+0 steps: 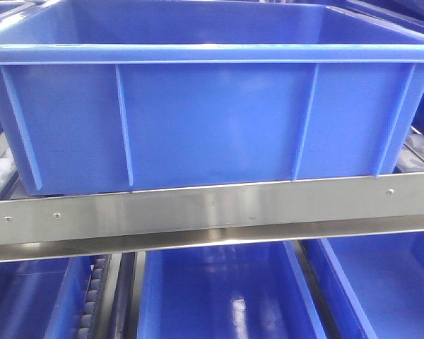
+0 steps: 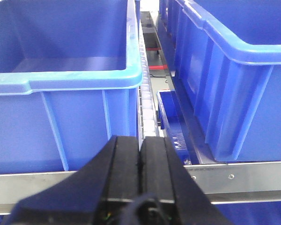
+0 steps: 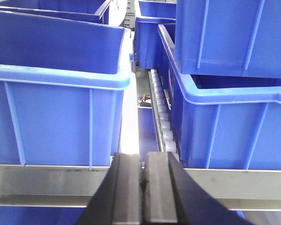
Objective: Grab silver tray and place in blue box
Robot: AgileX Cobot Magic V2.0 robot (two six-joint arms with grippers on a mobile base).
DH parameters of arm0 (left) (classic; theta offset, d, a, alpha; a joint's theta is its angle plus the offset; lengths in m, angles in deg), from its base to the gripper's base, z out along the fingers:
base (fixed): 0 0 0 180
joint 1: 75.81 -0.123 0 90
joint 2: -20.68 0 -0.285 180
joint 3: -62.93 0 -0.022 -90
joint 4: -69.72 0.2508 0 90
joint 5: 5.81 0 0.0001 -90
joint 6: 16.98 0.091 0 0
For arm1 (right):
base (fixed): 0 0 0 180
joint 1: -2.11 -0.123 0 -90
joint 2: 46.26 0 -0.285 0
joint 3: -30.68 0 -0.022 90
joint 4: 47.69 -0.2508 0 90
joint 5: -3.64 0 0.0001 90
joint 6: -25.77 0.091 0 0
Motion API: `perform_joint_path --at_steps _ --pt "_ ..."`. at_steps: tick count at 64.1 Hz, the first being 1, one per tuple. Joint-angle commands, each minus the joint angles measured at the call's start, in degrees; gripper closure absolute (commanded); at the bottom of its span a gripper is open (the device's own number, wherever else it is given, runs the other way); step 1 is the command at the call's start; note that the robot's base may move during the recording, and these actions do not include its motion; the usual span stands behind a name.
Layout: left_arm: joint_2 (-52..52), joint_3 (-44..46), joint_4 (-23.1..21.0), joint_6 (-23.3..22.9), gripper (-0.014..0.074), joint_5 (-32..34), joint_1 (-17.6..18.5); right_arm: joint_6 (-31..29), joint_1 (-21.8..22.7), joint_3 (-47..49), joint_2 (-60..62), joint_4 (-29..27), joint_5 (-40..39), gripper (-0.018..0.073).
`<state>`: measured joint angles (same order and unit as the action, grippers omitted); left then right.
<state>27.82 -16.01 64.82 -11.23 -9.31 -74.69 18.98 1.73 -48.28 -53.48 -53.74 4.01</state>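
Two end effectors in view, both with black fingers pressed together, gripping nothing: left end effector (image 2: 139,154) and right end effector (image 3: 141,168), each low in own wrist view, facing shelf edge. Blue box (image 1: 212,106) sits on steel shelf rail (image 1: 212,212), rollers (image 1: 0,173) under it. More blue crates (image 1: 219,296) on level below. Silver tray not visible in any view.

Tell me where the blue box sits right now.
In the front view the blue box fills the upper frame, resting on the steel rail of a roller rack, above more blue crates.
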Motion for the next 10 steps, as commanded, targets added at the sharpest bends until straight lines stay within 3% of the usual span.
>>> perform_joint_path --at_steps 1,10 --pt "-1.00 0.19 -0.50 -0.03 0.0692 5.24 -0.10 0.00 0.34 -0.20 1.16 0.01 -4.50 0.0505" --pt "-1.00 0.19 -0.50 -0.03 0.0692 5.24 -0.10 0.00 0.34 -0.20 1.16 0.01 -4.50 0.0505"
